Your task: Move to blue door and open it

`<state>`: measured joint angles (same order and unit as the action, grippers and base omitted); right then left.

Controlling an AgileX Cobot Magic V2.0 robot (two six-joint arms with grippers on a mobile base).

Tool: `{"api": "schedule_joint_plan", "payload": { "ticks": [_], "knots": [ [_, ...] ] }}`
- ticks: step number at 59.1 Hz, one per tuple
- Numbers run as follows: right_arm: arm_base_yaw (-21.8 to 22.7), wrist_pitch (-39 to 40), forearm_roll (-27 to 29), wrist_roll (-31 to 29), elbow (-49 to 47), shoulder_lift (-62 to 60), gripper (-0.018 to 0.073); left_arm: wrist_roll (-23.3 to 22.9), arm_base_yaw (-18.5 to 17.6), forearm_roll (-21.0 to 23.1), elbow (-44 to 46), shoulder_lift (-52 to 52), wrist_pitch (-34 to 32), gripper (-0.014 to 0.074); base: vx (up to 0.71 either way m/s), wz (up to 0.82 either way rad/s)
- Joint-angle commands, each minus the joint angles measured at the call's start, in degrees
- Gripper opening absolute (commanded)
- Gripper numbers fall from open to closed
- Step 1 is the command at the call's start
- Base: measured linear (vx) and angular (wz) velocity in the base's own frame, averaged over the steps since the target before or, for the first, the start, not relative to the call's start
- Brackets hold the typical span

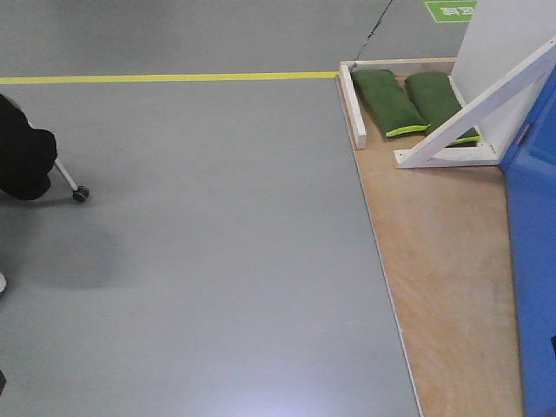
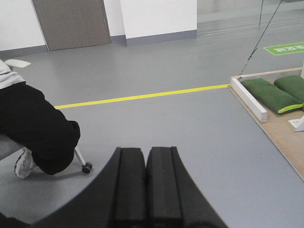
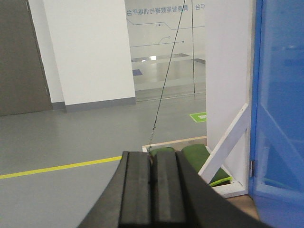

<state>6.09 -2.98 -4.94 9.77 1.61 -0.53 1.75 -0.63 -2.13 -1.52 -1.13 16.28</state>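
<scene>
Grey floor (image 1: 217,261) fills the left and near scene. The door (image 1: 534,261) stands at the right edge, along a plywood base (image 1: 443,243). A white brace (image 1: 478,113) slants at the base's far end, beside two green bags (image 1: 387,100). Left gripper (image 2: 145,190) and right gripper (image 3: 152,190): jaws closed together, nothing held.

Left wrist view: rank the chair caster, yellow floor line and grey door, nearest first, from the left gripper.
1. Chair caster, just left of the left gripper.
2. Yellow floor line, straight ahead.
3. Grey door, far wall, left.
</scene>
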Motion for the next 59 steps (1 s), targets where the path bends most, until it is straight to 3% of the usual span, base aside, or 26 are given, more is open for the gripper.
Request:
{"api": "schedule_joint_plan", "payload": {
  "ticks": [1, 59],
  "knots": [
    [0.3, 4.8, -0.7, -0.2, 1.1, -1.1, 0.0002, -0.1, -0.3, 0.4, -0.3, -0.5, -4.8, 0.007, 0.25, -0.05],
    [0.3, 4.8, -0.7, -0.2, 1.1, -1.0, 0.0002, -0.1, -0.3, 0.4, -0.3, -0.4, -4.8, 0.007, 0.08, -0.01]
  ]
}}
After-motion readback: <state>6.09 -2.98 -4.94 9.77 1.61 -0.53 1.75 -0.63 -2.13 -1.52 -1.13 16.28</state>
